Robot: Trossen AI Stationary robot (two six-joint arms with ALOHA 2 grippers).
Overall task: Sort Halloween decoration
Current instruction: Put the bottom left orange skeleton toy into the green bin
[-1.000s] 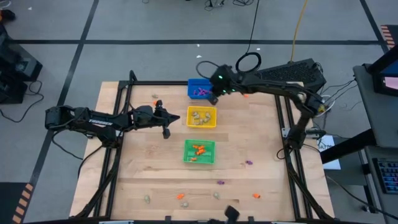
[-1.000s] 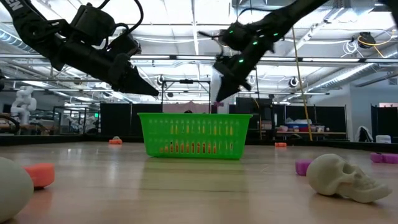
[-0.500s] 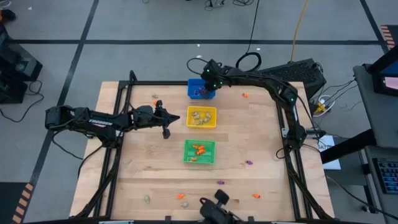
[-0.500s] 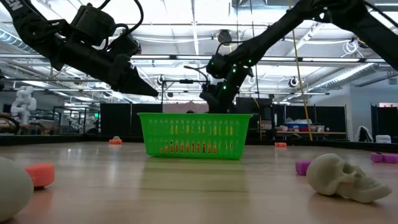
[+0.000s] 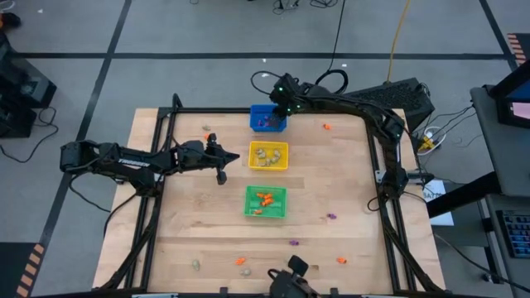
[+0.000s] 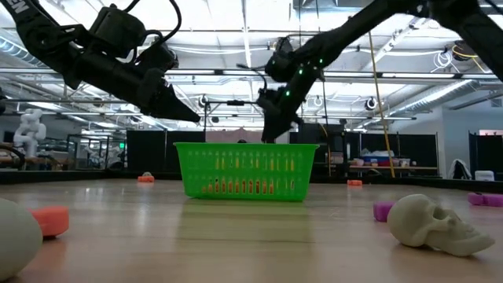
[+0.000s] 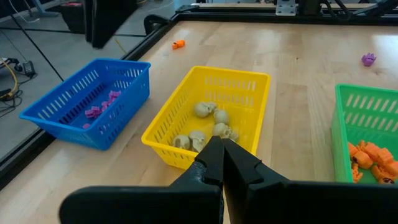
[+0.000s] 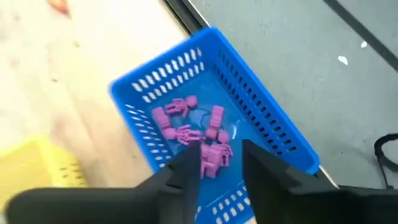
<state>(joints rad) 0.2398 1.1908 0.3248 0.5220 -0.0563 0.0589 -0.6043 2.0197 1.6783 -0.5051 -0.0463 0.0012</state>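
Purple trinkets [image 8: 193, 134] lie in a loose cluster of about five on the floor of the blue bin [image 8: 261, 112], straight below the right claw [image 8: 221, 163]. Fingers parted, a clear gap between them, nothing held; one purple piece shows through the gap, lying in the bin

Three bins in a row leading away from that claw: blue [image 5: 267, 118], then yellow bin [image 5: 269, 156], then green bin [image 5: 266, 203], farthest off

Yellow bin [image 7: 245, 84]: about five pale skulls [image 7: 214, 124] bunched on the floor, just ahead of the left claw [image 7: 221, 148]. Left claw pressed fully together, empty, hovering beside the yellow bin on the side away from the right arm

Green bin [image 7: 367, 102]: a pile of orange pieces [image 7: 370, 160], count cannot be told

Loose on the table, high view:
- orange: four seen — one [image 5: 327, 127] near the right claw beside the blue bin, one near the left claw, two [image 5: 240, 261] at the far edge beyond the green bin
- purple: two [image 5: 330, 216], past the green bin, well apart from the right claw
- pale: two at that far edge [image 5: 196, 265], one more [image 5: 211, 137] near the left claw with a small orange bit [image 5: 206, 127] beside it

Low view: one pale skull [image 6: 436, 224] lies close to the lens
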